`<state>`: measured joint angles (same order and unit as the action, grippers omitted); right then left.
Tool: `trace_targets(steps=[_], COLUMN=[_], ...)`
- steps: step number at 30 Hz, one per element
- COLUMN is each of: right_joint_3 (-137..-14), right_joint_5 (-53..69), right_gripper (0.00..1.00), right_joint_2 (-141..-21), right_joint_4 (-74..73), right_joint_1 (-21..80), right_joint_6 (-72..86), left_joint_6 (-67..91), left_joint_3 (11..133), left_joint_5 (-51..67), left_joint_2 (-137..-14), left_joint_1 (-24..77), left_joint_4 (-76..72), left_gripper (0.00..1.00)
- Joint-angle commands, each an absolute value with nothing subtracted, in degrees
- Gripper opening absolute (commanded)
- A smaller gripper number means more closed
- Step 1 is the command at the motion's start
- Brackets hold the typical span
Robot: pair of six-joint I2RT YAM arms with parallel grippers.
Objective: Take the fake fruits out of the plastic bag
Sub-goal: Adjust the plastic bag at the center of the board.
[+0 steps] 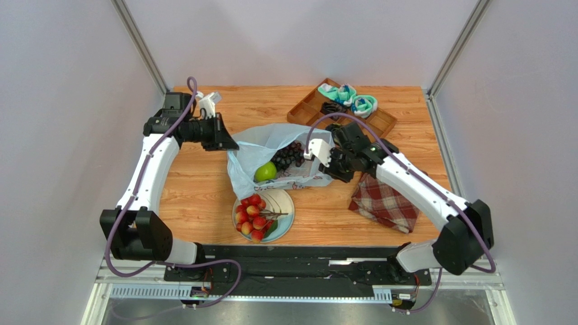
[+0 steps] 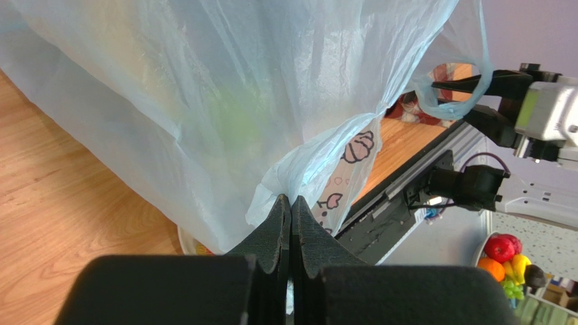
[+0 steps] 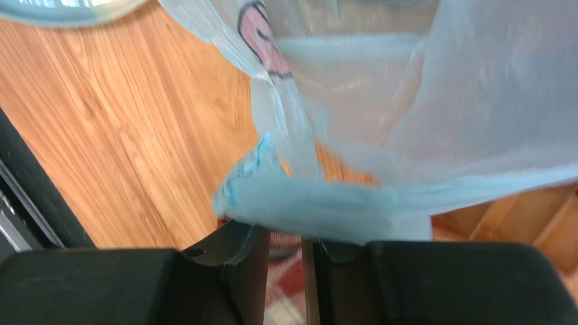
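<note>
The pale-blue plastic bag (image 1: 252, 145) lies mid-table with its mouth spread upward. Inside it show a green apple-like fruit (image 1: 265, 172) and a dark grape bunch (image 1: 288, 154). A cluster of small red fruits (image 1: 252, 215) rests on the round plate (image 1: 288, 203) in front of the bag. My left gripper (image 1: 227, 143) is shut on the bag's left rim, the film pinched at its tips (image 2: 291, 198). My right gripper (image 1: 330, 166) is at the bag's right side. Its jaws stand slightly apart (image 3: 288, 237), with the bunched bag handle (image 3: 325, 206) lying across their tips.
A red plaid cloth (image 1: 384, 202) lies right of the bag, under my right arm. A wooden tray (image 1: 380, 122) holding teal-white rolled socks (image 1: 353, 98) stands at the back right.
</note>
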<state>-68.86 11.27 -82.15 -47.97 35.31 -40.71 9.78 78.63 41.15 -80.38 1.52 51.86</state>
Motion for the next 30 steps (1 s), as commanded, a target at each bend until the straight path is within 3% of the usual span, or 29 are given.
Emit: trace_targets(steps=[1,9,12,17,23,30], right_joint_3=[-68.5,-98.7,-101.1,-102.5,-111.2,-118.0], right_joint_5=[10.7,29.3,30.6,33.9,34.7,27.0], right_gripper=[0.27,0.37,0.38,0.31,0.30,0.59], right_joint_2=[-79.2,-86.5,-89.8,-98.3,-108.0,-121.3], right_joint_4=[-50.5,-61.2,-60.3,-59.7,-66.4,-63.1], right_joint_1=[35.0,35.6,37.3,38.8,43.4,44.7], right_joint_6=[-45.2,-47.5,-50.1,-54.0,-55.6,-42.1], left_joint_6=[14.5,15.0,14.2,12.4,10.8,9.8], left_joint_3=[76.5,75.4,76.0,78.3,78.3,77.5], left_joint_5=[45.3,44.9,44.4,43.1,41.9,41.7], left_joint_2=[-79.1,-79.5,-79.5,-81.2,-81.1,-78.1], left_joint_1=[1.5,2.1,2.1,2.1,2.0,1.9], left_joint_4=[49.0,48.7,48.8,51.0,52.5,53.8], left_gripper=[0.00,0.00,0.00,0.00,0.00,0.00])
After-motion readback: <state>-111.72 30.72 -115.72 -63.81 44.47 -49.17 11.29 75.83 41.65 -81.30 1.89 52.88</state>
